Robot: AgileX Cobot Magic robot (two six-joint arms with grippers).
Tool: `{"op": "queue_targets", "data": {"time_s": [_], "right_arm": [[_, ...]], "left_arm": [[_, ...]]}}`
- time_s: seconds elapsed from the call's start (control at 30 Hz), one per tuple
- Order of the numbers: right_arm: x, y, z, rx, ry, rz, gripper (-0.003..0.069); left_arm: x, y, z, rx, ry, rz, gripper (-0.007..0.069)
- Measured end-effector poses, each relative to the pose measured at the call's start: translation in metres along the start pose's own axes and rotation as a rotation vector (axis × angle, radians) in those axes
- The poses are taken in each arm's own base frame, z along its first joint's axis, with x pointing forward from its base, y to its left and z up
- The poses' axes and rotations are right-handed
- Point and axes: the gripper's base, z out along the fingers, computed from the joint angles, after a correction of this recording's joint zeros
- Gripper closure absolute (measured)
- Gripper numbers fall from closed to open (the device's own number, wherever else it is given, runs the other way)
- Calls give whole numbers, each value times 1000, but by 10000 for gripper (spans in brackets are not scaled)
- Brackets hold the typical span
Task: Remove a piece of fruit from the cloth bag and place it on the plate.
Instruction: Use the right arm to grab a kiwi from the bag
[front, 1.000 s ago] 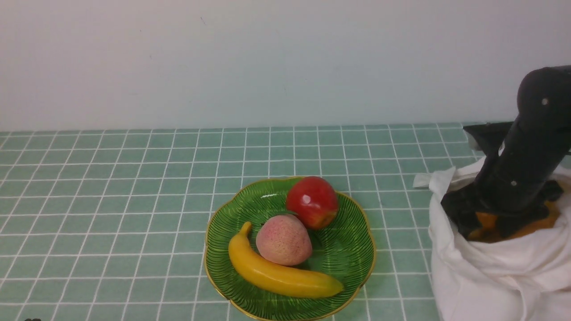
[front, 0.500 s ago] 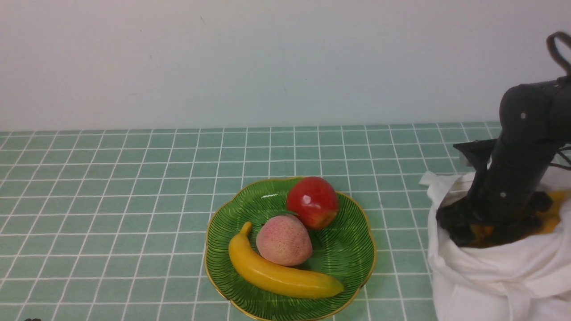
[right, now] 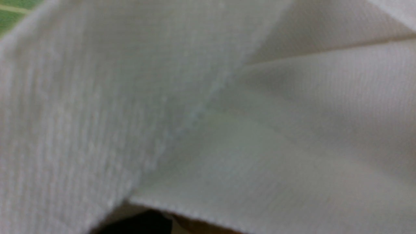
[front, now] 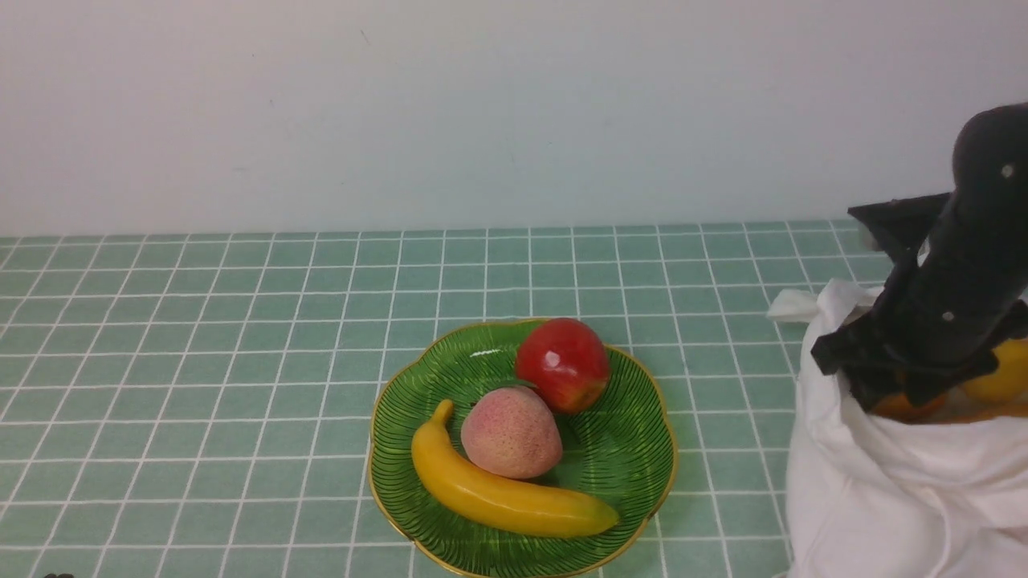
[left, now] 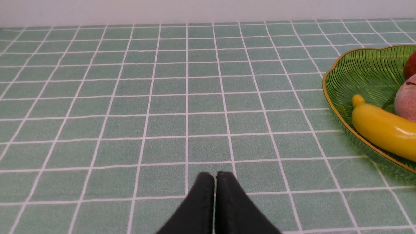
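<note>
The right gripper (front: 891,377) is sunk into the open mouth of the cloth bag (front: 883,498) at the right edge of the front view. Its tips are behind the bag's rim, so how far it is open, and whether it has hold of anything, cannot be told. The black right arm (front: 976,241) slants up from it toward the upper right. In the right wrist view, blurred white folds of the bag (right: 208,97) fill nearly everything and block the contents.

Beside the gripper, a rounded yellow-orange fruit (front: 992,369) shows just above the bag's rim. A cloth handle (front: 791,305) sticks out from the bag toward the left. An orange piece of fruit shows in part between the gripper's fingers in the front view, but its long axis cannot be told.

Left of the bag, at lower centre and apart from it, the plate (front: 626,474) sits on the green tiled bench (front: 201,361). It carries a red apple (front: 562,364), a pink peach (front: 511,432) touching it, and a banana (front: 502,494) lying against the peach. The banana's long axis runs from upper left to lower right, stem end at upper left.

The left gripper (left: 214,177) has its black fingers pressed together around nothing. It is over bare bench, with the plate's rim (left: 328,97) off to one side.
</note>
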Motion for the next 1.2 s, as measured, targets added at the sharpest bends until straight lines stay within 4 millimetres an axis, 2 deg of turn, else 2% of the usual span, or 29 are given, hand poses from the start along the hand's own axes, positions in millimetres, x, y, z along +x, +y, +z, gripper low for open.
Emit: {"op": "queue_targets", "data": {"time_s": [0.33,0.83,1.03,1.2], "right_arm": [[13,-9,-22,97,33,-28,274],[6,-16,-19,178,-27,-41,271],[-1,-16,-15,179,-84,-27,162],[-2,-18,-16,193,-88,-13,119]], "left_arm": [[0,0,0,0,0,0,632],[0,0,0,0,0,0,632],[0,0,0,0,0,0,632],[0,0,0,0,0,0,632]]}}
